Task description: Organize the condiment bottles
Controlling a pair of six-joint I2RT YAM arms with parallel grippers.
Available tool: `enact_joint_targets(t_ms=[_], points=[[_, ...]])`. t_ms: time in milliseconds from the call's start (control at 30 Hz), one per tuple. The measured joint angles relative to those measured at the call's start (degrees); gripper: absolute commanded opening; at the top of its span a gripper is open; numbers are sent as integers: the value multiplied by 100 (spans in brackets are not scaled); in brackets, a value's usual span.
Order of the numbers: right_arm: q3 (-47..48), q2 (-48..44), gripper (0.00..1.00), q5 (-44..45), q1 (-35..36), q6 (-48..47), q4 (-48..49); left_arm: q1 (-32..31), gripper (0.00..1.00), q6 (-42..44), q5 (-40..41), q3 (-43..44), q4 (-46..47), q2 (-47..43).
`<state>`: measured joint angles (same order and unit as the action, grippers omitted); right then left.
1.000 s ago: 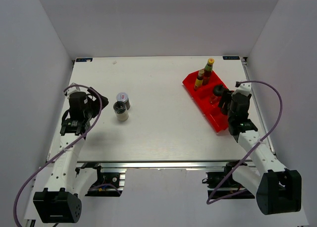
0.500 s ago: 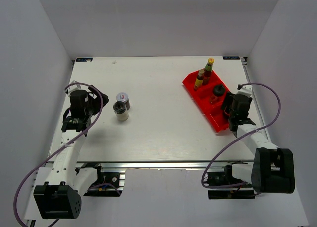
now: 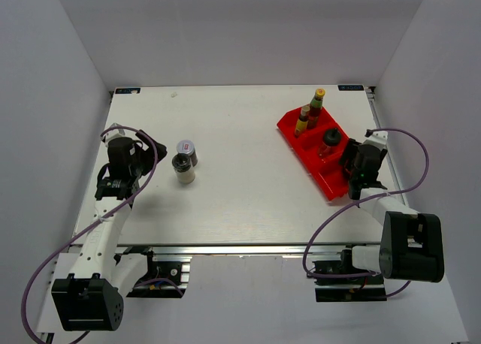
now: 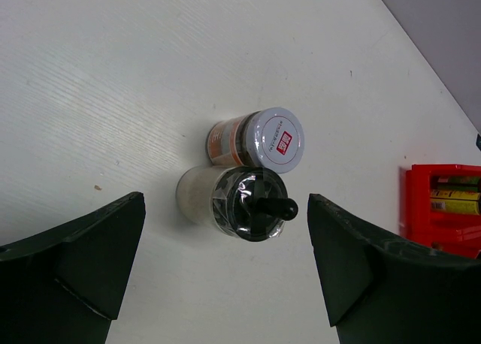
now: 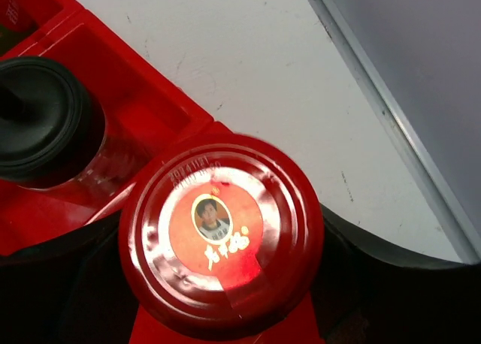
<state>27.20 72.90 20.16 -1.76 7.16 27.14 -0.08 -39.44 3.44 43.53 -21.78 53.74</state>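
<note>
Pinching the red-lidded jar point(image 5: 222, 235) at the red bin point(image 5: 154, 89) is the right hand point(image 3: 351, 166); left hand point(image 4: 225, 231) spread.

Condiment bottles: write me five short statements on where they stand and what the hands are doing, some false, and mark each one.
1. Two slim bottles stand at the far end of the bin. True.
2. The white jar is in the bin. False: it stands on the table beside a shaker.
3. The left hand is open and holds nothing. True.
4. Both shakers are on the table. False: the second shaker is in the bin.
5. The red jar sits between the fingers of the right hand. True.
</note>
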Motion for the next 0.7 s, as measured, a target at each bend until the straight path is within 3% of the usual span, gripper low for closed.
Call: enact_joint_targets(t_ms=[67,233,567,700], points=[[0,-20,89,-15,0,11,37,0,98,2,0,0,-2,0],[50,-411,89,-166,0,-7,33,0,98,0,4,0,-35,-7],[1010,-1707,89,-675,39,20,-1014,0,98,-116,155,13,-518,-63],[1456,-1882,89,-922,787,-33,-1423,0,98,-195,227,59,-756,-155]])
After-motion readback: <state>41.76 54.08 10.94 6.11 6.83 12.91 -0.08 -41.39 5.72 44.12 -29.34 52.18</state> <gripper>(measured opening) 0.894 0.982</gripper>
